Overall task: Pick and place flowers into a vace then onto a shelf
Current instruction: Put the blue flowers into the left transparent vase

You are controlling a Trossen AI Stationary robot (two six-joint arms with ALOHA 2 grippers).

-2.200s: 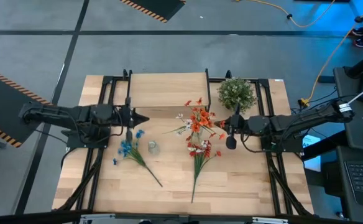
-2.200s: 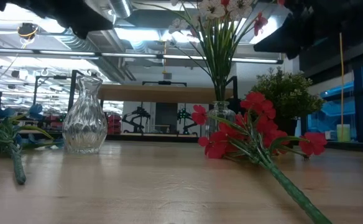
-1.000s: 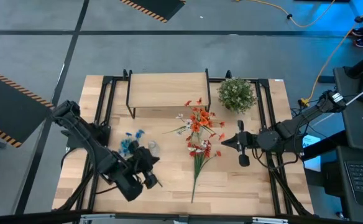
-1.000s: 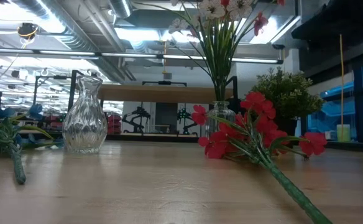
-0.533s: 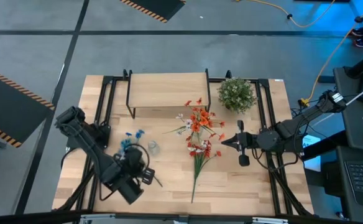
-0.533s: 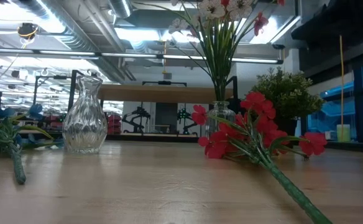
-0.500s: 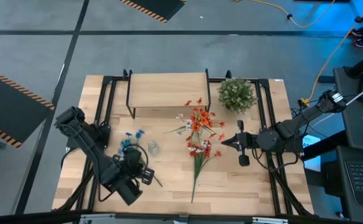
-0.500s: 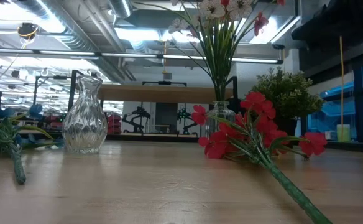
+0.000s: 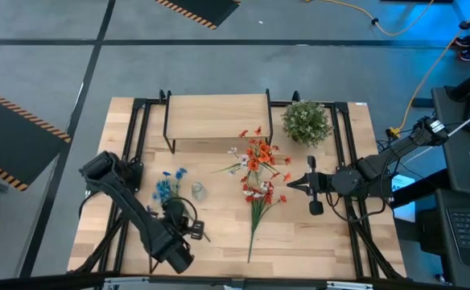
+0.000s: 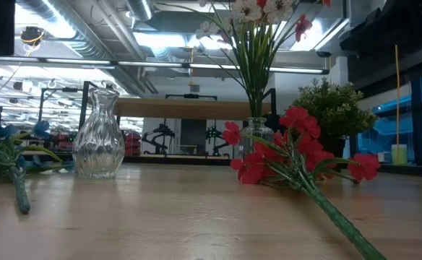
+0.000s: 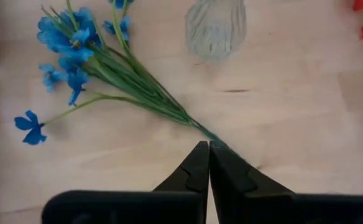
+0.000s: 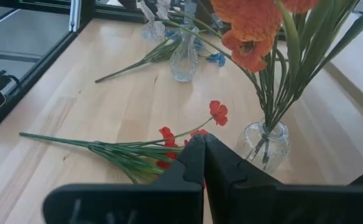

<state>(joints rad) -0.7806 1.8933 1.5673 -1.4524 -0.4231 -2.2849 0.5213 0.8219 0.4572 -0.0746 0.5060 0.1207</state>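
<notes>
The blue sprig (image 9: 169, 187) lies flat on the table's left half, its stem running toward the near edge. My left gripper (image 9: 188, 224) hangs shut over that stem (image 11: 201, 129), pointing down. An empty glass vase (image 9: 196, 191) stands beside the blue blooms. A second small vase (image 12: 265, 144) holds the orange-red (image 9: 257, 155) and white (image 9: 233, 153) sprigs upright. The red sprig (image 9: 259, 196) lies flat in front of it. My right gripper (image 9: 288, 187) is shut, level, just right of the red blooms. The shelf (image 9: 217, 119) stands at the far edge. My left gripper's shut fingertips (image 11: 200, 155) stand over the blue sprig's stem (image 11: 222, 143), near where its stalks join, coming from above. The fingers hide the stem beneath them, but they do not touch it.
A bushy green plant (image 9: 306, 121) stands at the far right, beside the shelf. Black frame rails (image 9: 350, 153) run along both sides of the table. Bare wood (image 9: 315, 242) lies toward the near right.
My left arm has swung a fair way toward the near edge, bringing its gripper farther down the blue sprig's stem. The flowers and vases lie as before.
</notes>
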